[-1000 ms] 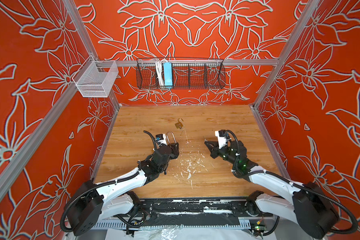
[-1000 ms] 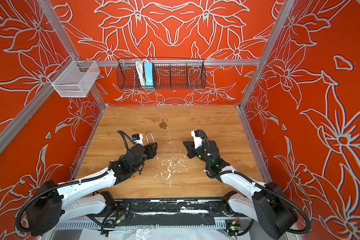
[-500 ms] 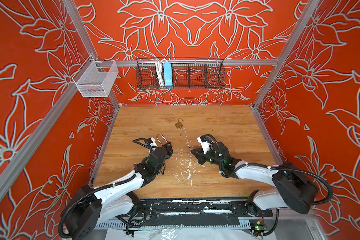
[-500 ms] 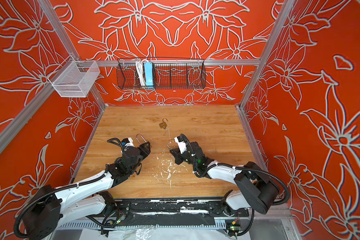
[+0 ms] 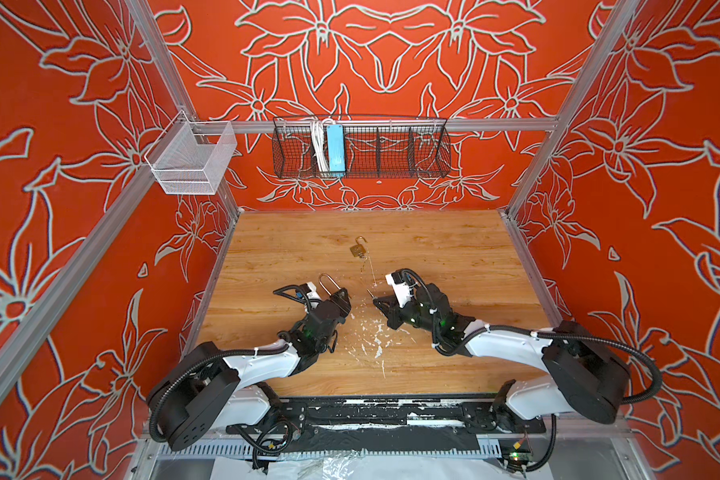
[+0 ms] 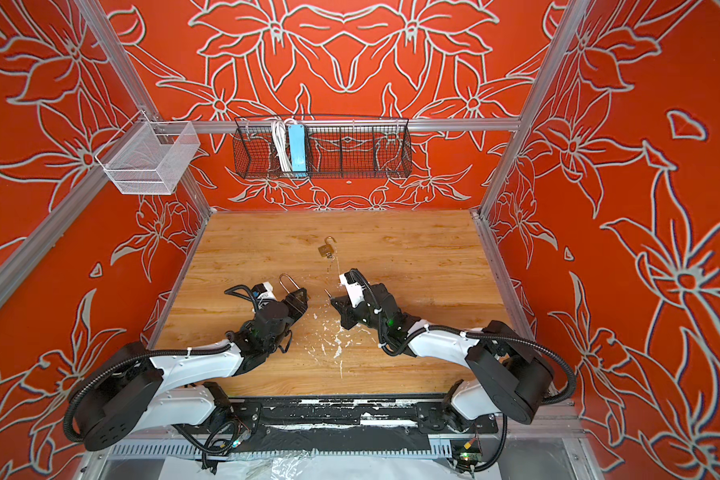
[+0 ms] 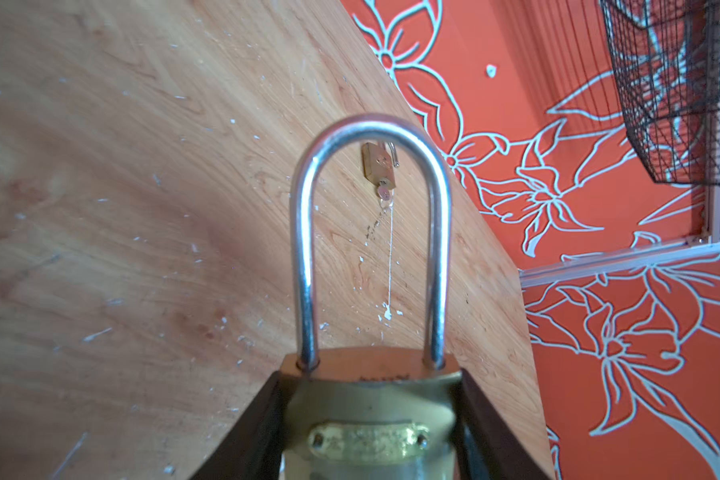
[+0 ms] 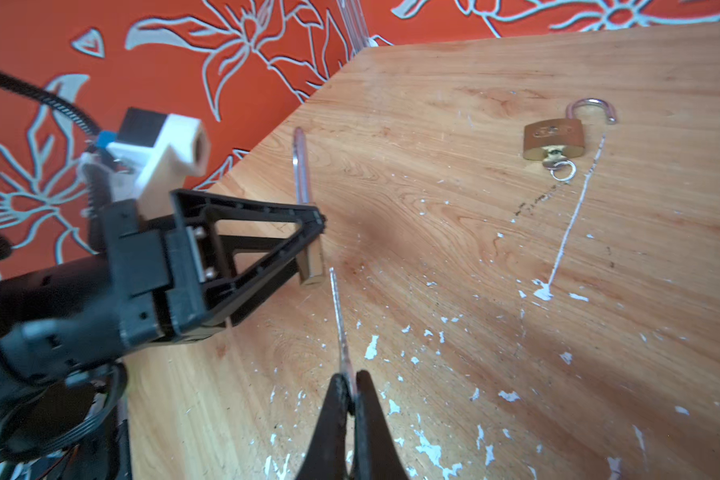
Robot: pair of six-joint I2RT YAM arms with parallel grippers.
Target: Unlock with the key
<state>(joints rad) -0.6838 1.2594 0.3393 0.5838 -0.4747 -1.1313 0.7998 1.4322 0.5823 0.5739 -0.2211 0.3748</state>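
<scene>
1. My left gripper [image 5: 338, 297] is clamping the padlock [image 7: 368, 399] by its body, over the table [image 8: 474, 62], with the shackle closed.
2. My right gripper [image 8: 352, 384] is pinching the key [image 8: 338, 316], whose tip is still several centimetres short of the lock's underside.
3. I am approaching a keyway I cannot see, so the blade may be heading off-slot.
4. Pushing misaligned risks twisting the key in my pinch.

Orange-red walls [image 5: 391, 50] traced with pale outlined flowers enclose a light wood-grain worktop [image 5: 433, 241] flecked with white chips. Silver aluminium rails [image 5: 495, 124] frame the booth. From the rear rail hangs a black wire basket [image 5: 391, 153] holding a blue power strip [image 5: 335, 147]. A white mesh basket [image 5: 192, 166] hangs at the corner.
</scene>
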